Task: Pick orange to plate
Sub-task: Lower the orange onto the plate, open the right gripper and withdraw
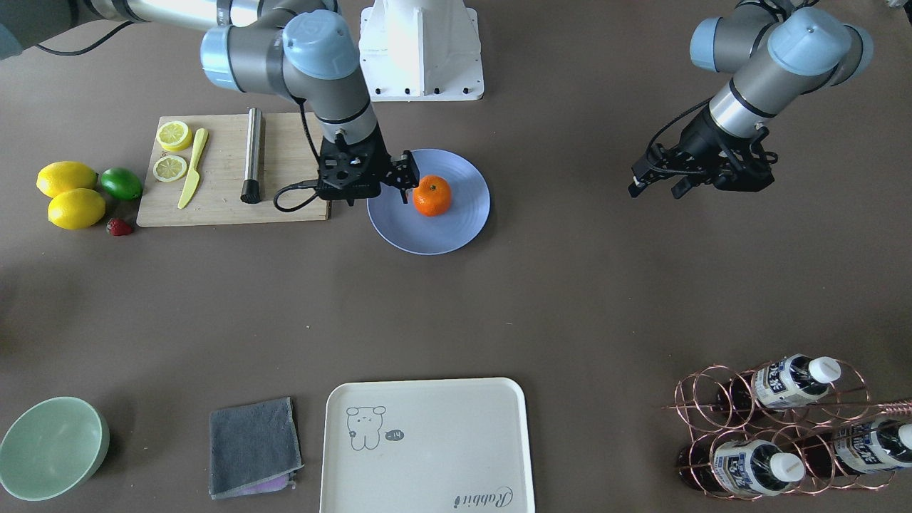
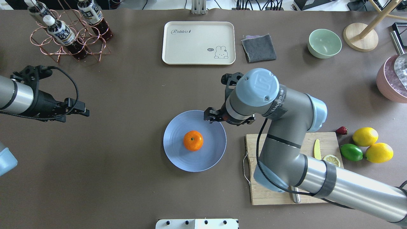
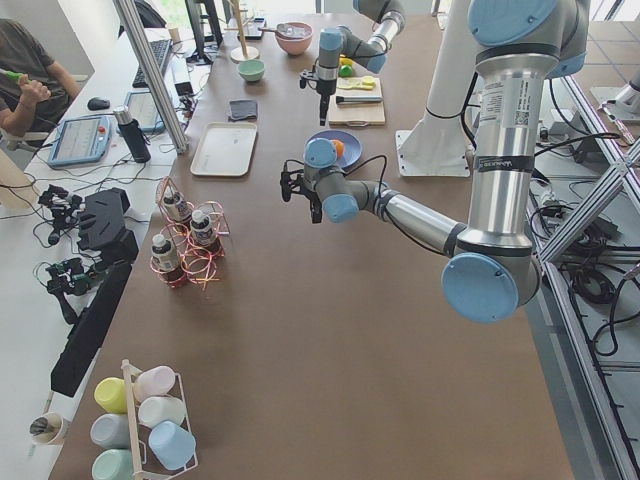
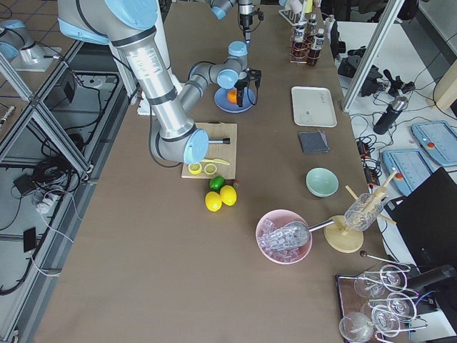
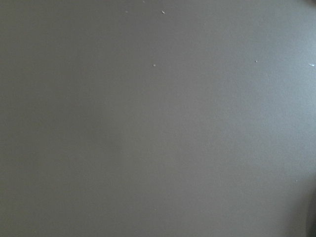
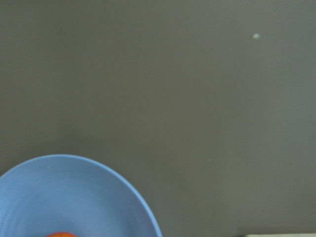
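- One plate [image 1: 456,228] lay beneath the right gripper [image 1: 406,177], whose fingers were spread and empty over its rim.
- Well apart from those fingers, the left gripper [image 1: 654,189] hung parted, holding nothing.
- Just beside the right fingers, the orange [image 1: 432,196] sat on the plate.

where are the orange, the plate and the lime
orange [image 2: 193,140], overhead exterior view, middle of the fruit
plate [image 2: 178,156], overhead exterior view, bare part beside the orange
lime [image 2: 351,152], overhead exterior view, middle of its skin
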